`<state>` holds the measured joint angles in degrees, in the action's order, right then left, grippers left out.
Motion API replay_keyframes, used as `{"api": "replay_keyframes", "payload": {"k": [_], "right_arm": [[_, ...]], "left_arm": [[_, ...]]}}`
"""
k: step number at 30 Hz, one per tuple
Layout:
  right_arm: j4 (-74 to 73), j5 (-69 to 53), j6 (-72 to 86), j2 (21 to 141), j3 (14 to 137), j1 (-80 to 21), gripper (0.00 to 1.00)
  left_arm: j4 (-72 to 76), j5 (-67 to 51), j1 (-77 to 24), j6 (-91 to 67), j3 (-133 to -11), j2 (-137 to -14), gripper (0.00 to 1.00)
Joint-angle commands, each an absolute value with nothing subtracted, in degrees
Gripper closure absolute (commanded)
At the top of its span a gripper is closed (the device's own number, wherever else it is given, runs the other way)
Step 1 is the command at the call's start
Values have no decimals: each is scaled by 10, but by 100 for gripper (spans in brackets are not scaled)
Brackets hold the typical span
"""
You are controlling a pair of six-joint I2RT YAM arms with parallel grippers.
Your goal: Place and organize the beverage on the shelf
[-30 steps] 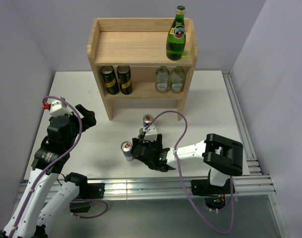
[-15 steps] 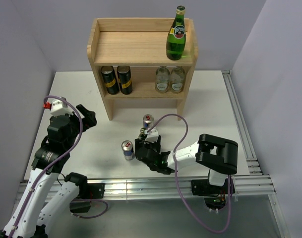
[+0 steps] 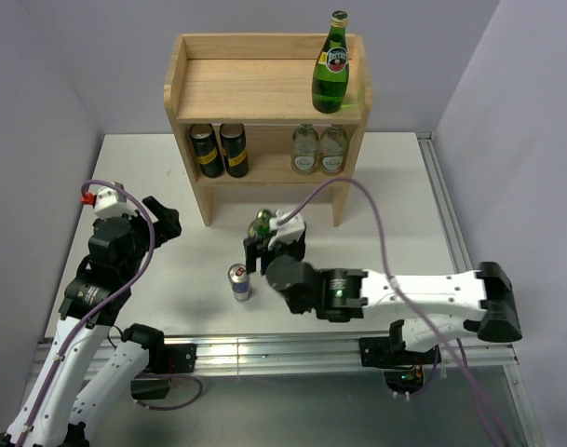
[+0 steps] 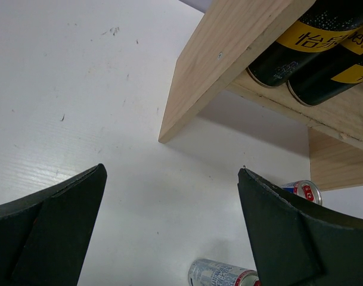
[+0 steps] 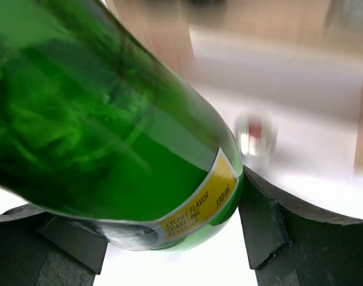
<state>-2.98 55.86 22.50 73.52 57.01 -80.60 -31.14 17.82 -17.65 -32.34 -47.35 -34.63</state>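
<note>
Gripping a green bottle [image 5: 109, 137] that is sitting slanted between its fingers, the right claw [image 3: 264, 235] is holding it over the tabletop [image 3: 395, 214], with the shelf [image 3: 264, 121] ahead of it and higher. Doing this well is probably going to mean righting the bottle before clearing the raised rim, then setting it beside its twin [image 3: 330, 67] (standing far ahead, up top). A slim can [image 3: 238, 282] is standing well below this claw. The left claw [image 4: 170, 185] is hanging wide apart, holding nothing.
</note>
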Motion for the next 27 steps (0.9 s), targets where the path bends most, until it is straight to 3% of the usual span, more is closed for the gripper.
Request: {"api": "replay_keyframes", "payload": {"k": [1,6,16,27], "right_arm": [[18,615,79,671,717,-784,100],[5,560,-22,705,876,-728,100],[-107,447,-36,887,1200,-581,100],[-128,407,-1,954,1245,-483,100]], "left_arm": [[-301,172,-172,-315,-479,-342,1],[-301,171,-172,-315,-479,-341,1],[-302,171,-172,-316,-479,-338,1],[-301,162,-172,-313,-478,-339,1]]}}
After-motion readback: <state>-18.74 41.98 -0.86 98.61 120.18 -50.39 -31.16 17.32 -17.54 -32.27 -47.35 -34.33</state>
